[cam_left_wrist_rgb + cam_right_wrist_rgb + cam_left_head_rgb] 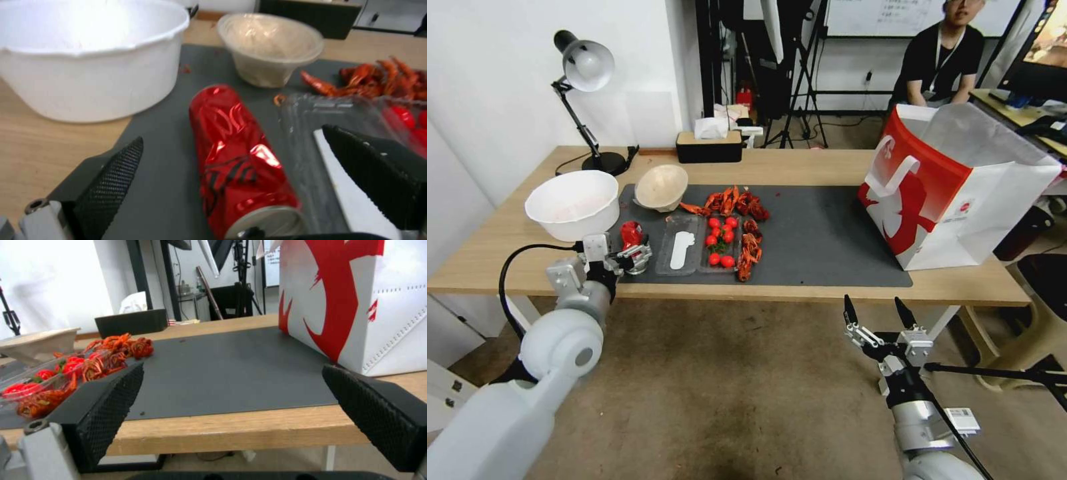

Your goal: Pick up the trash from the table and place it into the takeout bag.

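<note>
Crushed red aluminium drink can lying on its side on the dark grey mat, just beside the white plastic bowl; left gripper jaws apart, straddling it. Judged light, thin-walled, slippery: grip mid-body. Right gripper idle, jaws apart

A desk lamp and a black tissue box stood at the far edge. Cherry tomatoes lay in a clear tray beside crayfish shells.

Office or lab room — desk lamp, tripods, whiteboard behind a wooden table
</note>
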Robot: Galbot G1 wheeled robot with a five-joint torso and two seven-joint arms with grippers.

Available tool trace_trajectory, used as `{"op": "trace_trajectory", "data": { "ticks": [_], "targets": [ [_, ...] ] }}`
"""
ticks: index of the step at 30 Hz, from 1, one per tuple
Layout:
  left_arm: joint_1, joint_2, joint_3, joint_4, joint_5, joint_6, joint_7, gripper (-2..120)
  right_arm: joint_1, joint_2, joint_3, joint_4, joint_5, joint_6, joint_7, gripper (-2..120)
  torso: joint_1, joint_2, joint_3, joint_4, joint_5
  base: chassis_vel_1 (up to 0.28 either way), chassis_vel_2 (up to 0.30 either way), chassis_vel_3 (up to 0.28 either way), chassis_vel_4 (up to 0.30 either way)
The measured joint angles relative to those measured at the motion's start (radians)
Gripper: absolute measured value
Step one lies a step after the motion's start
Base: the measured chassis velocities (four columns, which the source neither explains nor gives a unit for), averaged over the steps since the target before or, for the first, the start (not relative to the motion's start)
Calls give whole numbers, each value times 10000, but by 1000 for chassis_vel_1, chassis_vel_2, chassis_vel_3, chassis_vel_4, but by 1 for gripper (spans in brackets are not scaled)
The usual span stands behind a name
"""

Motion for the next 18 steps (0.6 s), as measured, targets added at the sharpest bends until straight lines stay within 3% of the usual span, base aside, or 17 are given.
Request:
{"op": "trace_trajectory", "data": {
  "ticks": [5,18],
  "targets": [
    [-228,-156,53,673,-354,222,79,100,6,26,-60,-45,-52,-75,38,100,0,0,0,1,0,0,0,0,0],
    [-889,-377,68,1072,-2106,1064,-245,100,28,132,-58,-258,-101,-77,67,100,0,0,-2,0,2,0,0,0,0]
  ]
}}
